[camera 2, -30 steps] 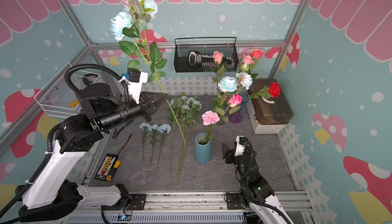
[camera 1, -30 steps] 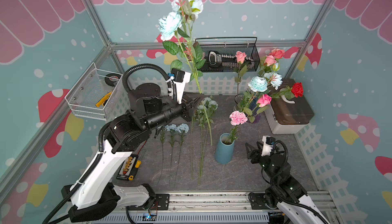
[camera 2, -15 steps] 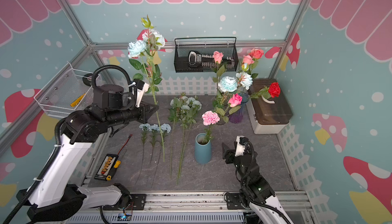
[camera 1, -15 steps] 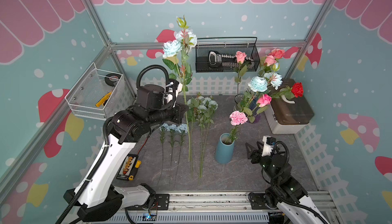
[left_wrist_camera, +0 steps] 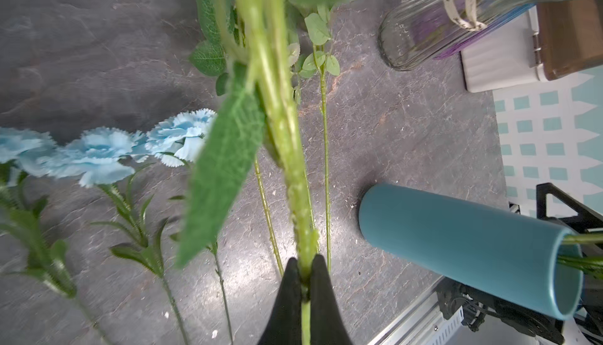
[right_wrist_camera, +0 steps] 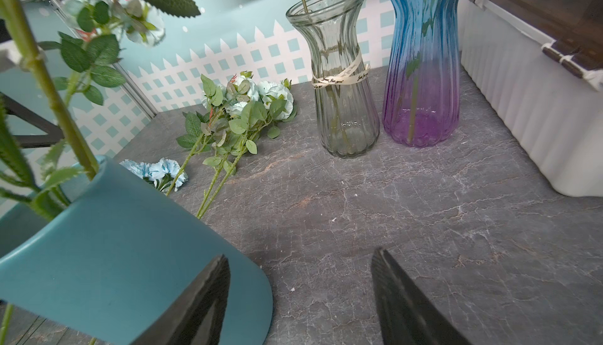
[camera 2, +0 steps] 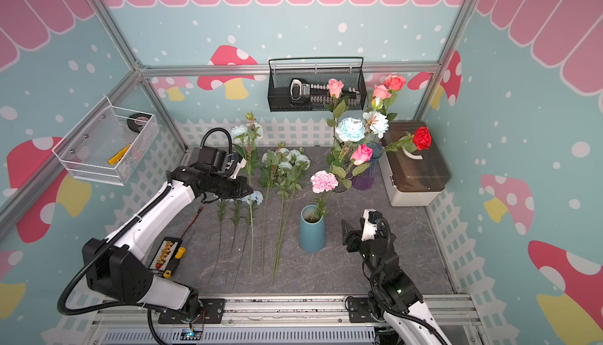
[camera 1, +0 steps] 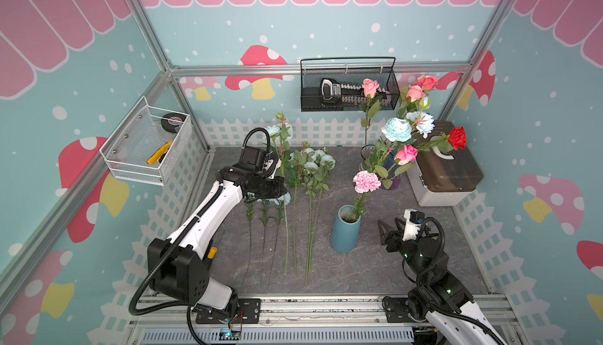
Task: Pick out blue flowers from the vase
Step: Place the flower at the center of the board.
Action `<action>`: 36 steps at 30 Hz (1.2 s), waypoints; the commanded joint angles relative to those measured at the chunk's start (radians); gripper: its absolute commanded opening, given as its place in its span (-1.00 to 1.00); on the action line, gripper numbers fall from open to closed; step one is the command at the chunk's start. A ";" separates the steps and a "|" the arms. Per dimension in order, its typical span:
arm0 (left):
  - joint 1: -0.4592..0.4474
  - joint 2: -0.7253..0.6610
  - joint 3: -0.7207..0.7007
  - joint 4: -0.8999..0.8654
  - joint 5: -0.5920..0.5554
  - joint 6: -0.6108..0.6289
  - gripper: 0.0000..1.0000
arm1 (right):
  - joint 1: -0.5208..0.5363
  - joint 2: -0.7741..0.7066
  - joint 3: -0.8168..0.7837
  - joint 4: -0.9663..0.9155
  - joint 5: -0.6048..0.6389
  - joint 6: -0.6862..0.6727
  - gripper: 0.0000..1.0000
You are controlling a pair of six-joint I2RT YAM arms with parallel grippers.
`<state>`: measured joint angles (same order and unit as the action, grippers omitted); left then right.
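My left gripper (camera 1: 283,190) (left_wrist_camera: 305,261) is shut on the green stem of a blue flower (camera 1: 274,130) (left_wrist_camera: 280,115), held low over the grey table (camera 1: 375,271). Its stem runs toward the front edge beside several blue flowers (camera 1: 315,160) (camera 2: 287,160) lying flat. Three blue carnations (left_wrist_camera: 98,150) lie partly under the gripper. Two more blue flowers (camera 1: 396,129) (camera 2: 377,121) stand among roses in the glass vases at the back right. My right gripper (camera 1: 386,232) (right_wrist_camera: 300,255) stands open and holds nothing, next to the teal vase (camera 1: 346,229).
A pink carnation (camera 1: 367,181) stands in the teal vase. A clear vase (right_wrist_camera: 339,75) and a blue-purple vase (right_wrist_camera: 421,66) stand beside a white box with a brown lid (camera 1: 447,170). A black wire basket (camera 1: 349,85) and a white one (camera 1: 146,144) hang on the walls. A bit set (camera 2: 163,255) lies front left.
My left arm has swung the held blue flower down from high above the scene to just over the table, beside the laid stems. The right arm has not moved.
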<state>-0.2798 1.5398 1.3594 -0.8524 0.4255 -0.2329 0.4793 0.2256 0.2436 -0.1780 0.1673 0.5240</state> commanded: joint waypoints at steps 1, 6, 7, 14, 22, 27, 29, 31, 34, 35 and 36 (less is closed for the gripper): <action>0.007 0.049 0.028 0.061 0.028 -0.004 -1.00 | 0.005 -0.014 -0.010 0.008 0.001 -0.003 0.36; 0.009 0.131 0.036 0.081 0.013 -0.004 -1.00 | 0.005 -0.013 -0.010 0.008 0.000 -0.003 0.36; 0.010 0.144 0.034 0.087 0.009 -0.006 -1.00 | 0.005 -0.012 -0.010 0.008 0.000 -0.003 0.36; 0.011 0.236 0.030 0.097 -0.134 0.000 -1.00 | 0.005 -0.017 -0.010 0.006 -0.001 -0.002 0.35; 0.021 0.289 0.033 0.128 -0.126 0.004 -1.00 | 0.005 -0.024 -0.010 0.003 0.001 -0.002 0.34; 0.031 0.367 0.056 0.128 -0.097 0.014 -1.00 | 0.004 -0.023 -0.010 0.003 0.001 -0.002 0.34; 0.033 0.399 0.069 0.128 -0.084 0.018 -1.00 | 0.005 -0.024 -0.010 0.003 0.001 -0.002 0.34; 0.035 0.421 0.077 0.128 -0.083 0.023 -1.00 | 0.005 -0.024 -0.010 0.003 0.001 -0.002 0.34; 0.040 0.445 0.085 0.128 -0.090 0.024 -1.00 | 0.005 -0.023 -0.010 0.003 0.002 -0.003 0.34; 0.044 0.453 0.087 0.128 -0.091 0.026 -1.00 | 0.005 -0.023 -0.010 0.003 0.003 -0.003 0.34; 0.044 0.458 0.089 0.127 -0.092 0.028 -1.00 | 0.005 -0.023 -0.010 0.003 0.003 -0.002 0.33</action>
<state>-0.2462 1.9827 1.4117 -0.7418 0.3225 -0.2276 0.4793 0.2123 0.2432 -0.1787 0.1673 0.5240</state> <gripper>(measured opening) 0.048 0.668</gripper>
